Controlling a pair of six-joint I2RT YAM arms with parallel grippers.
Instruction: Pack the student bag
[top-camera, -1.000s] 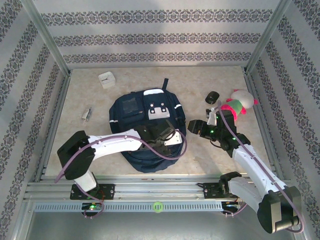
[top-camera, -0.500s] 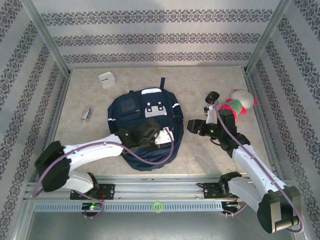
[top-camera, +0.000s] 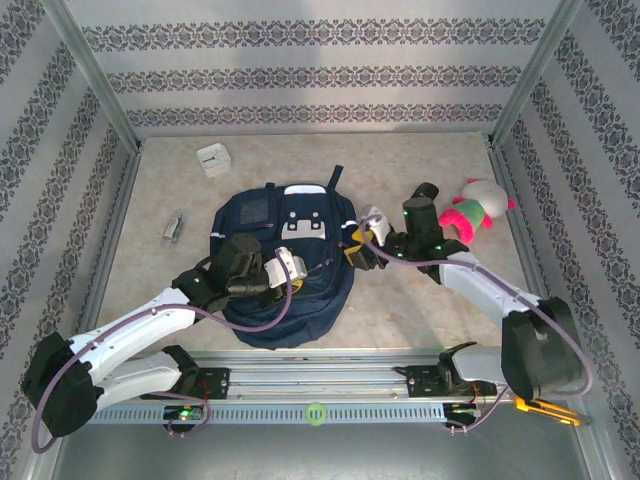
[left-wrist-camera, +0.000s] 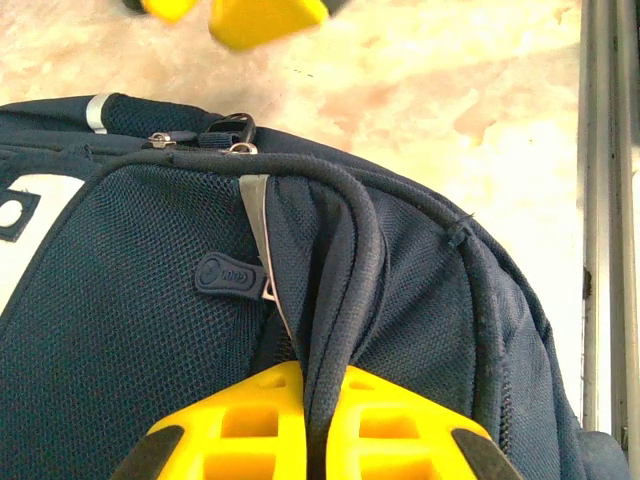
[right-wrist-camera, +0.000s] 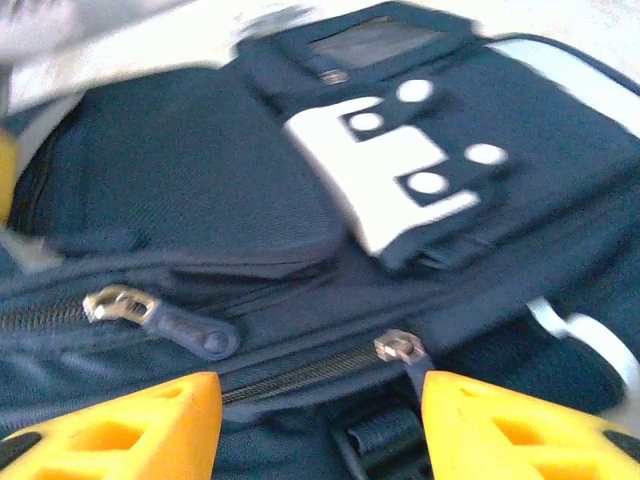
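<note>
On the marbled beige table (top-camera: 430, 165), ringed by patterned panels (top-camera: 300, 80), lies the bag (top-camera: 262, 222). The left gripper (left-wrist-camera: 310, 385) pinches its fabric, and the right gripper (right-wrist-camera: 318, 392) is spread.

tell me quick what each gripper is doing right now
Left gripper: closed, pinching a fold of the backpack.
Right gripper: open, holding nothing, over the backpack.
</note>
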